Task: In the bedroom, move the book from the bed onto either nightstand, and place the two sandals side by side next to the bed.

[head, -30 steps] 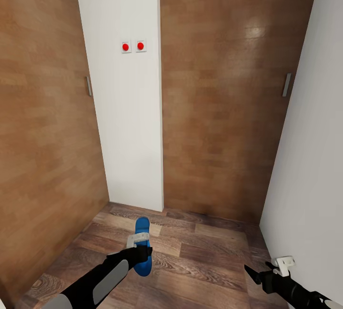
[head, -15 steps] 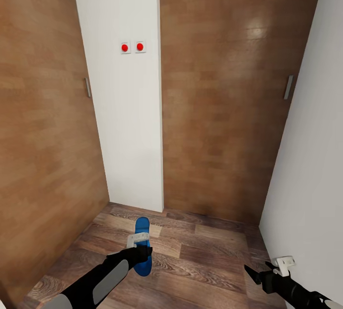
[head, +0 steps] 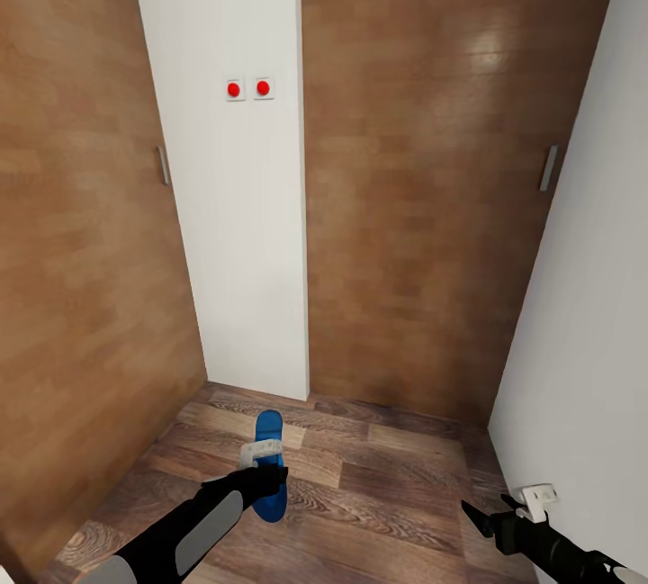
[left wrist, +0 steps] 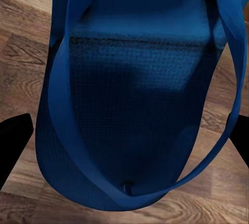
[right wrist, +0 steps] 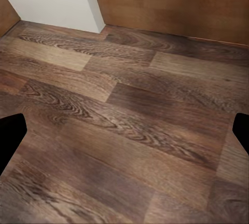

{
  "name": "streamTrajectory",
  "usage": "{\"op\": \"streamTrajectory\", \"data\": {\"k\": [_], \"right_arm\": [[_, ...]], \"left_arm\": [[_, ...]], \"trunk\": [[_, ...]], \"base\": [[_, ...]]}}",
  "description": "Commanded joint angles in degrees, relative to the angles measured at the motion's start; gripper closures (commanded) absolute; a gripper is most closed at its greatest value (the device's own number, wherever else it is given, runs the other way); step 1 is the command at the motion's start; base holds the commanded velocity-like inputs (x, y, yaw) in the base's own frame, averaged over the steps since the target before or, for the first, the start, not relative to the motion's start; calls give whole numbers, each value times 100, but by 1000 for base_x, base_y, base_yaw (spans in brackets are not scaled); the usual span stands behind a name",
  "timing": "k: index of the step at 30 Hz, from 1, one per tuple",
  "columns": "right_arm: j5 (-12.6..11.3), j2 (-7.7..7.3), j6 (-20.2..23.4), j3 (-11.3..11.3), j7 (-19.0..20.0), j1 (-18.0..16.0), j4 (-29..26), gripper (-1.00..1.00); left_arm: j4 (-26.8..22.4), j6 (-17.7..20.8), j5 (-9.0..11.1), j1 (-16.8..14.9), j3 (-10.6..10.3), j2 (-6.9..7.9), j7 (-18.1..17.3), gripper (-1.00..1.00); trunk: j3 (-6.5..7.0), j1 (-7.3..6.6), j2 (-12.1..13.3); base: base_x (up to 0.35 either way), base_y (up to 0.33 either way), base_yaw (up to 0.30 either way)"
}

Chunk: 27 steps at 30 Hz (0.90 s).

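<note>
Head view shows the left end effector [head: 263, 467] low over the wood-plank floor [head: 378, 485], closed on a bright blue sandal [head: 268, 476] that juts forward past it toward a white wall panel [head: 225, 206] bearing two red buttons [head: 248, 88]. Left wrist view has the sandal's sole [left wrist: 140, 105] and strap running between the two dark fingertips [left wrist: 13, 141], which sit at either edge of it, floor visible beyond. The right end effector [head: 499, 512] hangs near the white wall on the right, well apart from the sandal; in the right wrist view its fingertips [right wrist: 10, 136] stand wide apart with nothing between them over bare planks [right wrist: 129, 130]. Brown wooden doors [head: 405, 161] flank the panel.
</note>
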Motion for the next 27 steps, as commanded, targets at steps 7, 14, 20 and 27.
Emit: {"op": "streamTrajectory", "data": {"k": [7, 14, 20, 27], "right_arm": [[-60, 0, 54, -7, 14, -4, -5, -100], [-58, 0, 54, -7, 14, -2, -5, -100], [-58, 0, 54, -7, 14, -3, -5, -100], [-58, 0, 54, -7, 14, -3, -9, -100]], "left_arm": [[-13, 2, 46, -6, -27, 8, 51, 100], [-13, 2, 46, -5, -27, 8, 51, 100], [-13, 2, 47, -5, -27, 7, 51, 100], [-13, 2, 49, -5, -27, 8, 51, 100]], "trunk": [[57, -155, 279], [120, -309, 560], [175, -441, 800], [262, -595, 1081]], "base": [[0, 0, 0], [0, 0, 0], [0, 0, 0], [0, 0, 0]]}}
